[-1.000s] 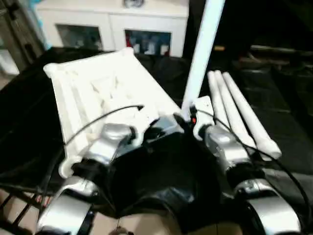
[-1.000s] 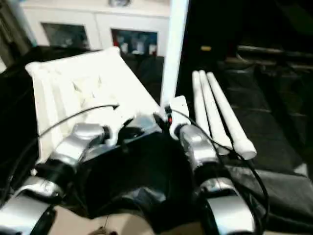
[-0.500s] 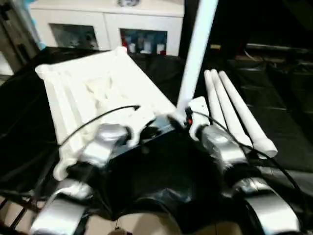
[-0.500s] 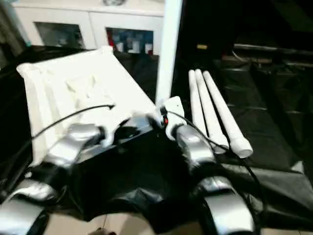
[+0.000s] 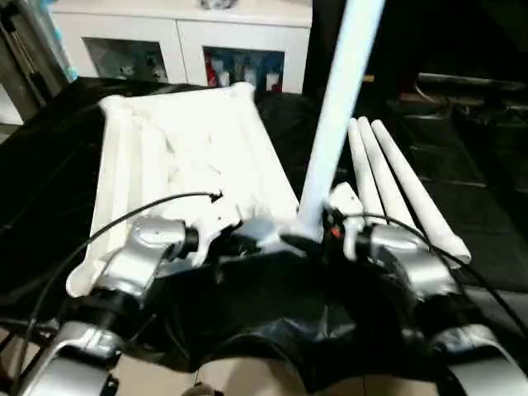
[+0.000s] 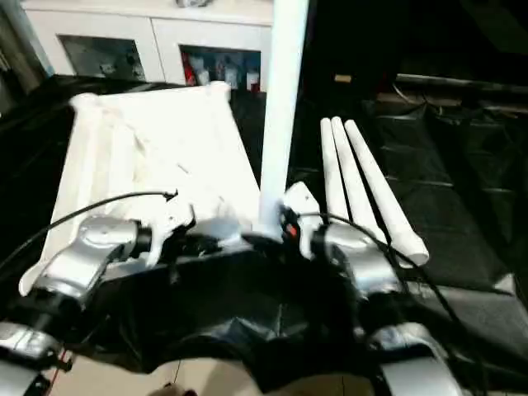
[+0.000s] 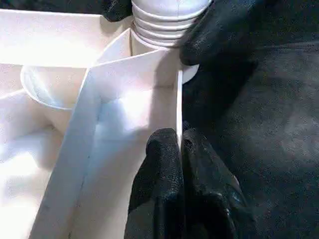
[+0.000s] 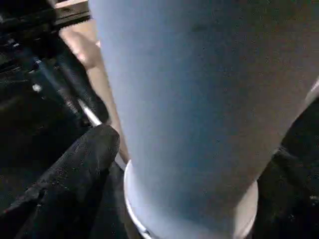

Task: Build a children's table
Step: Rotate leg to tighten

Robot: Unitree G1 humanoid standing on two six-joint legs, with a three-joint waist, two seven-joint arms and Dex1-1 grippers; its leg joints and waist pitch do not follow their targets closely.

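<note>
Tabletop (image 5: 181,157) has swung squarer; left tool (image 7: 179,149) pinches its rim.

Head stereo pair looks fwd and down over both forearms; both eyes share the tabletop (image 5: 181,157), the upright leg (image 5: 334,124) and three loose legs (image 6: 363,181) far right. Left wrist cam sits v. close on a tabletop rib by the leg socket. Right wrist cam is pressed near the upright leg's base, also seen in the head views.
</note>
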